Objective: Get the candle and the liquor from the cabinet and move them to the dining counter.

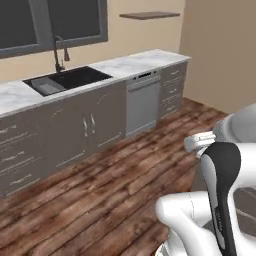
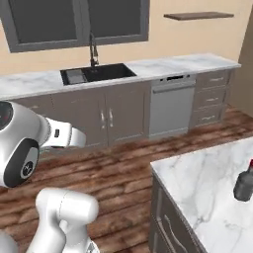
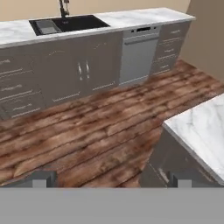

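Observation:
The liquor (image 2: 244, 184), a dark bottle with a red cap, stands upright on the dining counter (image 2: 197, 173) near the right edge of the right base view. A corner of that white marble dining counter (image 3: 202, 126) also sits at the right of the hand view, over dark drawers. My gripper (image 3: 113, 180) is open wide, with its two dark fingertips (image 3: 43, 179) far apart above the wooden floor and nothing between them. It hangs well left of the counter, apart from the bottle. The candle and the cabinet are out of view.
Along the far wall runs a marble counter with a black sink (image 2: 96, 74) and a faucet (image 2: 92, 49). A grey dishwasher (image 2: 171, 106) and drawers (image 2: 210, 99) stand under it. A wooden shelf (image 2: 197, 16) hangs high on the wall. Wooden floor (image 1: 100, 190) lies between.

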Controlling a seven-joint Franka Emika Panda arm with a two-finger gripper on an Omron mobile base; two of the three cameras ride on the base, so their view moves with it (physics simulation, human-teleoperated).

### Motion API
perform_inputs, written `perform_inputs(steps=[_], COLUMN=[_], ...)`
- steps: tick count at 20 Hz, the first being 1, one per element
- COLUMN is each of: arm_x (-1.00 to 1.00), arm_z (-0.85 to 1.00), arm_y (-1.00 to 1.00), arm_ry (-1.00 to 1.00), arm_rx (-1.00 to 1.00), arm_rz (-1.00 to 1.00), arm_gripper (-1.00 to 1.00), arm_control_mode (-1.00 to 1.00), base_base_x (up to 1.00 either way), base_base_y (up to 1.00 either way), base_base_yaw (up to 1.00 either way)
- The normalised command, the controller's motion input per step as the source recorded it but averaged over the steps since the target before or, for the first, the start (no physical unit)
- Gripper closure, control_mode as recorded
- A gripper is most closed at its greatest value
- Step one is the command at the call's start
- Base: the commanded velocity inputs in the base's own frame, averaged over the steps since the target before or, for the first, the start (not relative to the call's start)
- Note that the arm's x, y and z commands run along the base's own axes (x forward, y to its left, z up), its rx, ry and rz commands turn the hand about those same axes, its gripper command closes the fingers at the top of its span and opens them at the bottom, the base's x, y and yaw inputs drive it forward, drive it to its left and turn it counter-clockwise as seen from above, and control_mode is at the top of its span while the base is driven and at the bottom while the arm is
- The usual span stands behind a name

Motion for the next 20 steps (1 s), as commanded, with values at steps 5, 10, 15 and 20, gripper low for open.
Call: perform_inputs(steps=[5,10,15,20], arm_x=[0.00,0.00,0.00,0.00], arm_z=[0.00,0.00,0.00,0.00], arm_y=[0.00,0.00,0.00,0.00], arm_ry=[0.00,0.00,0.00,0.00], arm_rx=[0.00,0.00,0.00,0.00], arm_rz=[0.00,0.00,0.00,0.00], arm_gripper=[-1.00,-1.00,-1.00,-1.00], arm_control_mode=[1.00,1.00,1.00,1.00], base_base_x=[-0.03,-0.03,-0.03,-0.04], base_base_y=[0.00,0.00,0.00,0.00], base_base_yaw=[1.00,1.00,1.00,1.00])
